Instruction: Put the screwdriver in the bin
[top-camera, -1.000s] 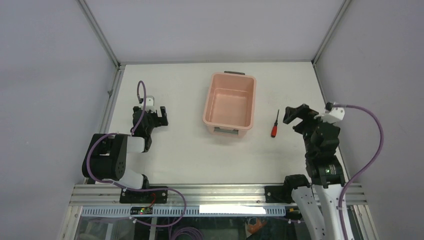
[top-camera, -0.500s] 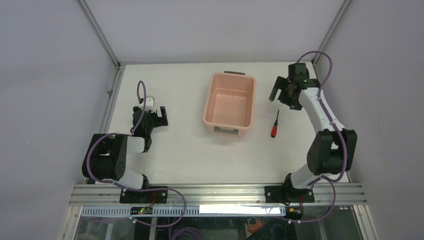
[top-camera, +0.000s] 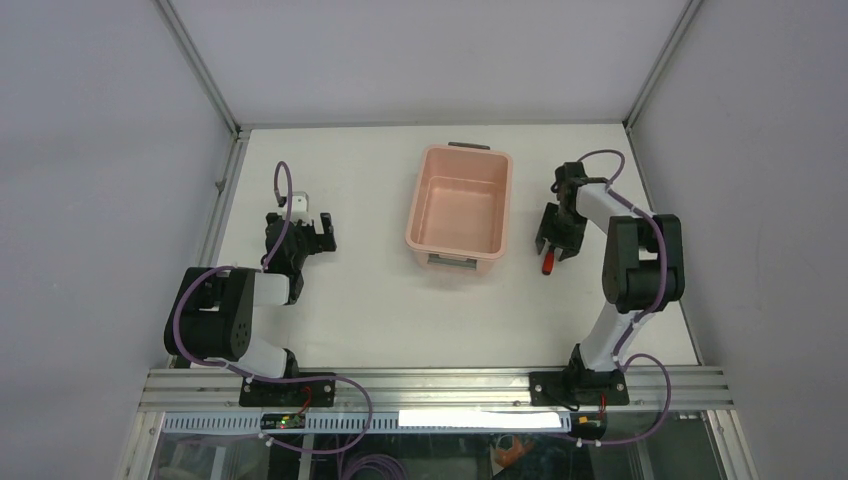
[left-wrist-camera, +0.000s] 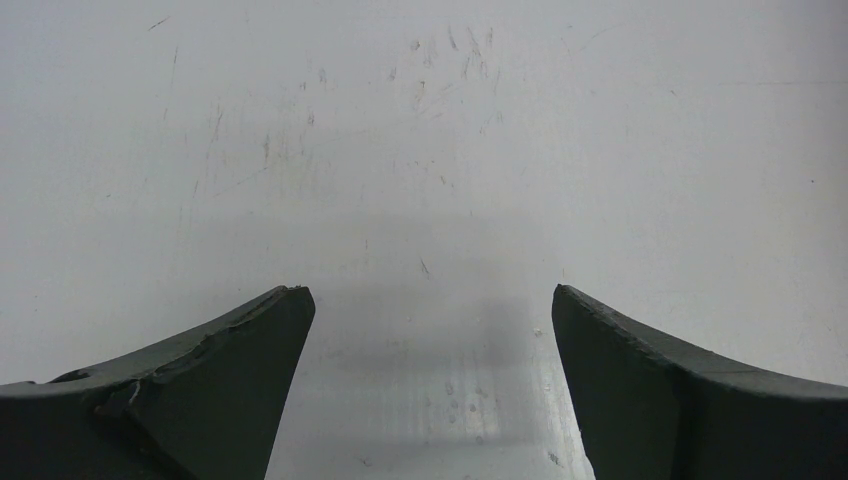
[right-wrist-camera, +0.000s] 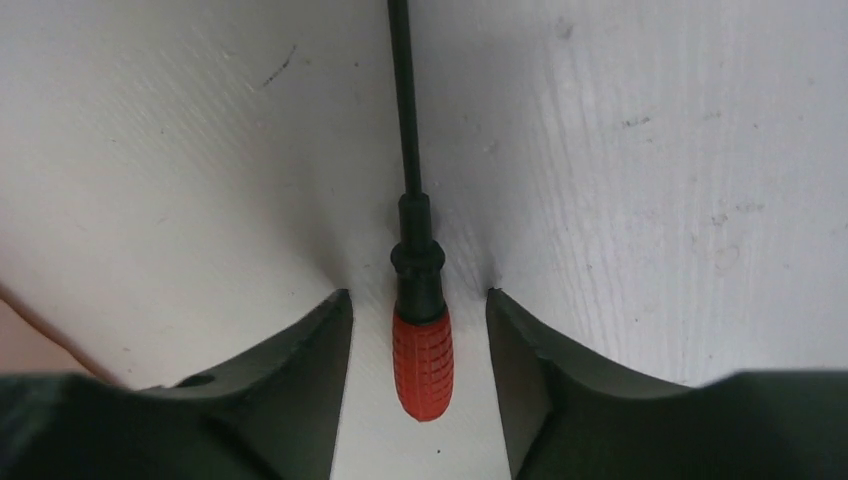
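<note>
Screwdriver (right-wrist-camera: 421, 362) lies between the parted right fingers (right-wrist-camera: 290, 390), its red handle untouched; left fingers (left-wrist-camera: 220, 380) gape apart.

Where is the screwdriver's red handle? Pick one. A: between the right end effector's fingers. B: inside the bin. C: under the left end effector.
A: the right wrist view shows the screwdriver on the table between the right end effector's open fingers, gaps either side.
</note>
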